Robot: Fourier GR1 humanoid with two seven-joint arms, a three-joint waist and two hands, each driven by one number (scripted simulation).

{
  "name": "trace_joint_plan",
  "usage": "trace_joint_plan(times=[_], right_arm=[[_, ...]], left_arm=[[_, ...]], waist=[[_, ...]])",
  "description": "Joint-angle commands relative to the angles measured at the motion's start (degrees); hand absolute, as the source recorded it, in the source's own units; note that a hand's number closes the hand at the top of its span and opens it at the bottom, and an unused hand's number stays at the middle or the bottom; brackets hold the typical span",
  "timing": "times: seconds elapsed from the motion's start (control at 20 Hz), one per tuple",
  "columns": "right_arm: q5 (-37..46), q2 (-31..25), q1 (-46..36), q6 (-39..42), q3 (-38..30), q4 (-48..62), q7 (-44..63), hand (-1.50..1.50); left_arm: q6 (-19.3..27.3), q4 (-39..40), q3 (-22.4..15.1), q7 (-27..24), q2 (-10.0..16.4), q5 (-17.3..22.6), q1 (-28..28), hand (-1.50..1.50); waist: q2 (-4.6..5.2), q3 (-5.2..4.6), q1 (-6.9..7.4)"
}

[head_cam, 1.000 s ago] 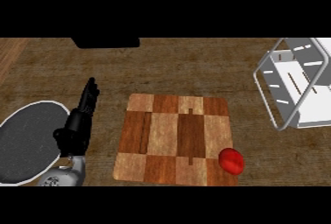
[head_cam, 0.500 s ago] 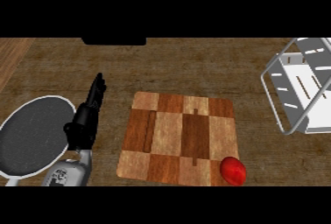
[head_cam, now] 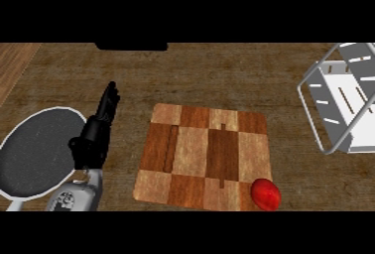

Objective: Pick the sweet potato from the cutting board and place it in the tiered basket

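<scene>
Lying at the near right corner of the checkered cutting board (head_cam: 198, 149), the red sweet potato (head_cam: 266, 194) sits well apart from the white tiered basket (head_cam: 360, 126) at the right edge. The left hand (head_cam: 97, 126), fingers straight and holding nothing, shows between the board and a dark round plate (head_cam: 36, 149).

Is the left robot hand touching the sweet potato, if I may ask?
Apart. Head view: left robot hand is left of the cutting board; sweet potato sits at its near-right corner.
</scene>
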Motion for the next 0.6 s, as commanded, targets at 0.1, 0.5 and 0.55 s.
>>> trace_joint_plan(times=[0.1, 0.5, 0.55], right_arm=[[-4.86, 8.25, -3.01, -1.62, -5.19, 9.67, 1.68, -1.50], [-8.40, 12.27, -6.68, -0.15, -11.46, 18.30, -6.83, -1.50], [-9.78, 13.65, -8.02, -1.39, -12.92, 20.40, -6.79, -1.50]], left_arm=[[-0.89, 0.18, 0.09, -2.49, 0.37, 0.16, 2.14, 0.00], [-0.21, 0.33, 0.66, 0.23, -0.54, -0.65, -0.79, 0.00], [-0.13, 2.69, 0.85, -4.08, -0.74, -0.52, 1.53, 0.00]], waist=[[-0.13, 0.02, -0.33], [-0.29, 0.03, -1.07], [-0.14, 0.02, -0.80]])
